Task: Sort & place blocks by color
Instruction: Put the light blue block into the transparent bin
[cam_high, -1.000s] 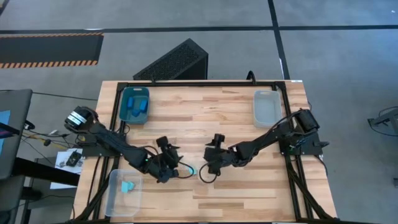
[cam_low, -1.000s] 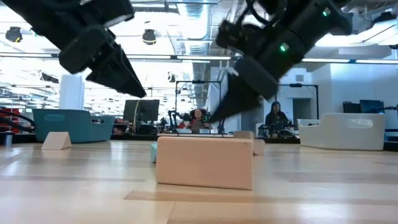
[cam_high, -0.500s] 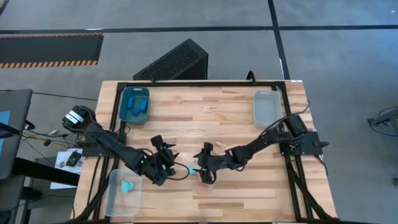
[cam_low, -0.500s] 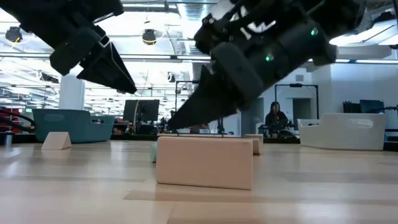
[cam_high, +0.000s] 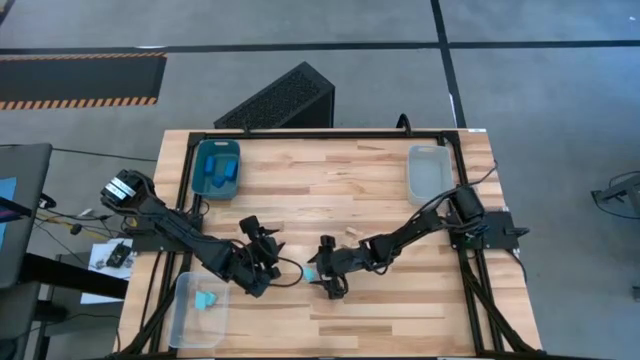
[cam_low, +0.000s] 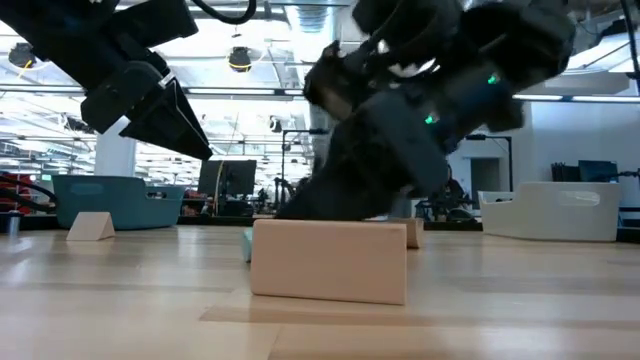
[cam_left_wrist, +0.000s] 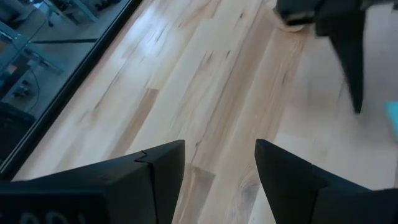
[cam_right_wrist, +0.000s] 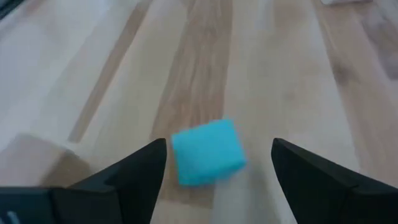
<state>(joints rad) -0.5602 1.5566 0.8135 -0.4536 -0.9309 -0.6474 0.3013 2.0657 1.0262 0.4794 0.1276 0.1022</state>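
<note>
High view: wooden table (cam_high: 380, 190) fills mid-frame. Teal bin (cam_high: 216, 168) at upper left of the tabletop, with dark blue blocks (cam_high: 225, 174) inside. Clear bin (cam_high: 430, 172) at upper right. Second clear bin (cam_high: 199, 308) at lower left, two cyan blocks (cam_high: 206, 299) in it. Left gripper (cam_high: 274, 262) sits left of centre, low on the table. Right gripper (cam_high: 318, 274) is just right of it, pointing left, with a light cyan block (cam_high: 311, 271) at its tips. A small tan block (cam_high: 354, 236) lies a little above the right arm.

Low view: a tan wood block (cam_low: 329, 260) stands in the foreground at centre. A tan wedge block (cam_low: 90, 226) rests far left by the teal bin (cam_low: 110, 201). The right gripper's dark bulk hangs low behind the centre block; a sliver of cyan shows at that block's left edge.

Left wrist view: left gripper (cam_left_wrist: 219, 165) is partly spread, nothing between its fingers, bare wood beyond. A cyan edge shows at the right border of the frame.

Right wrist view: right gripper (cam_right_wrist: 219, 163) is spread wide. The light cyan block (cam_right_wrist: 207, 152) lies on the table between the two fingers, nearer the left-hand one, not clamped.
</note>
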